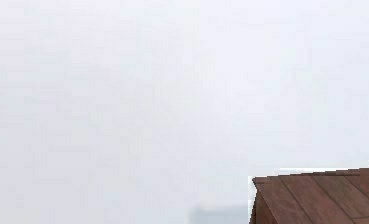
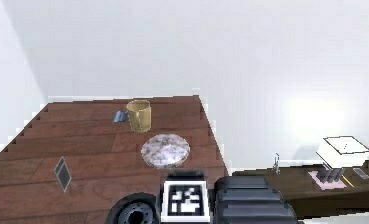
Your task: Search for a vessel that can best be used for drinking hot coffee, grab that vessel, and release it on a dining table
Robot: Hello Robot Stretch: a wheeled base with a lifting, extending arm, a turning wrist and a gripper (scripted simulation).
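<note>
I judge the searching part done: a tan mug [image 2: 139, 115] with a tan handle stands upright on the wooden table [image 2: 92, 150] out on my arm's side, toward its far edge, just beyond a pale round dish [image 2: 165, 150]. Grabbing it and setting it on a dining table are both left (whether this table is itself a dining one, I cannot say). My pincer [image 2: 138, 212] sits at the bottom edge beside a white marker square [image 2: 184, 200]. Its far end is cut off, so I cannot tell its state or whether it holds anything. There is no readable writing; the marker carries black shapes, not words.
</note>
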